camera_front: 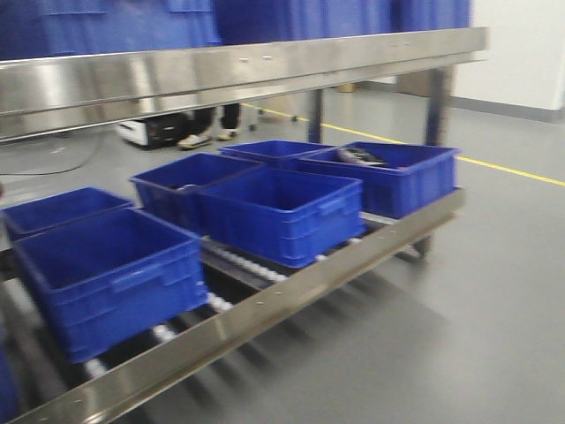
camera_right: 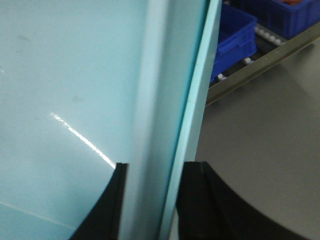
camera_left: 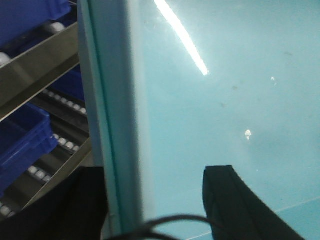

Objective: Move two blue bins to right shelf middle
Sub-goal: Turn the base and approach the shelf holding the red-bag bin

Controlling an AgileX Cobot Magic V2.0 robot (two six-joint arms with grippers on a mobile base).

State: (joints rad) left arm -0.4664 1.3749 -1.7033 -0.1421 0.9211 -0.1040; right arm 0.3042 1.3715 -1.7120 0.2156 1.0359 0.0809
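My left jaws are closed on the side wall of a pale blue bin (camera_left: pixel 225 90): one black finger (camera_left: pixel 240 210) lies against the smooth inner face and the other (camera_left: pixel 65 210) sits outside the thick rim, which runs straight up between them. My right jaws grip the opposite wall of the pale blue bin (camera_right: pixel 65 75) the same way, with the inner finger (camera_right: pixel 107 210) pressed to the wall, the outer finger (camera_right: pixel 210 205) just beside the rim, and the wall upright in the gap. Both wrists reach along the rim from the near end, one on each side, so the bin hangs between my two arms. I cannot tell whether I hold a single bin or two nested together. Past my left wrist a steel roller shelf (camera_left: pixel 35 65) carries dark blue bins (camera_left: pixel 20 135). Past my right wrist the grey floor (camera_right: pixel 270 130) lies beyond the rim, with another dark blue bin (camera_right: pixel 235 35) on the rollers farther off. The blurred front view shows the shelf rail (camera_front: pixel 291 291) with several dark blue bins (camera_front: pixel 282 212) in rows on it, a steel beam (camera_front: pixel 238 66) above them and a yellow line (camera_front: pixel 512 168) on the floor.
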